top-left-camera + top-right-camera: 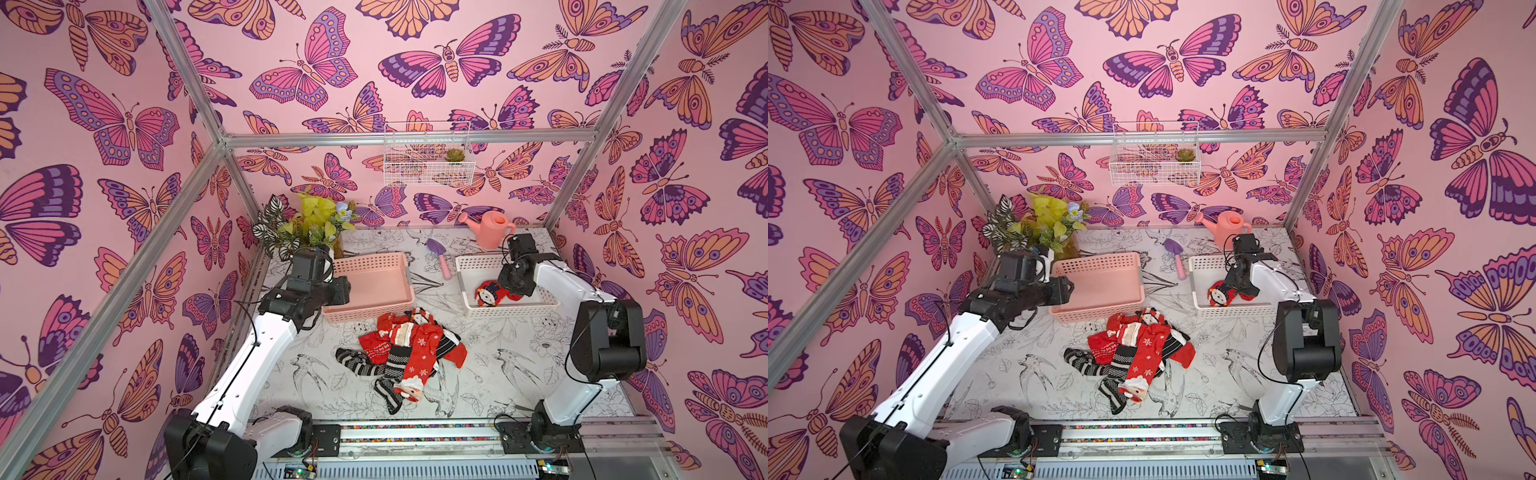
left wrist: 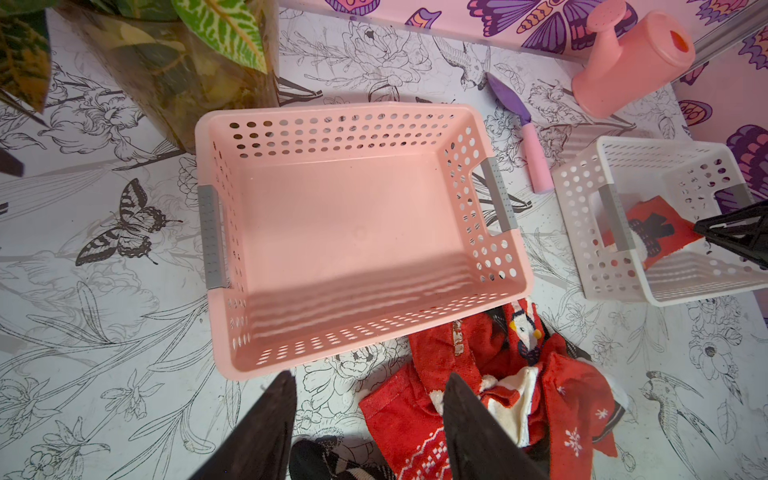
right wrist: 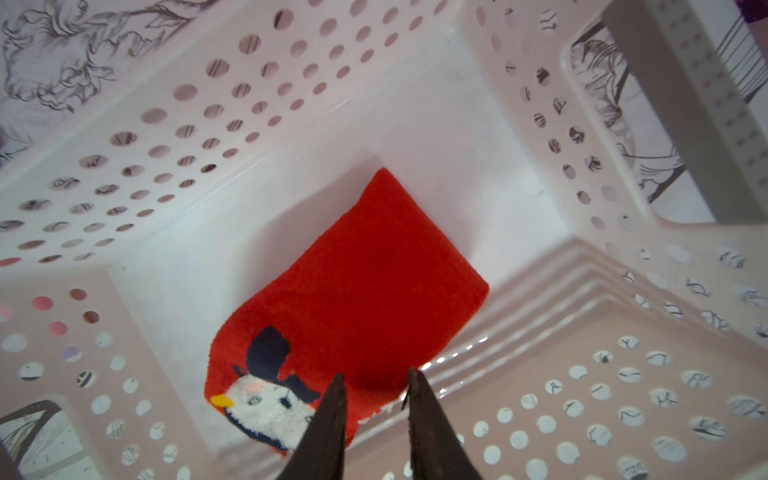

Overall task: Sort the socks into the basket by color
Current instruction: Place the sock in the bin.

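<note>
Slightly ajar right gripper (image 3: 375, 374) above sock (image 3: 374, 270)

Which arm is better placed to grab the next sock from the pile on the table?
Left, probably. The left gripper hangs open and empty close to the sock pile, by the pink basket. The right gripper sits low inside the white basket, over the red penguin sock.

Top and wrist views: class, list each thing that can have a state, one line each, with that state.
pink basket, empty.
white basket, holds one red sock.
sock pile, heaped on the table, colours mixed.
left gripper, open, holding nothing.
right gripper, open, above the red sock.
watering can, upright.
</note>
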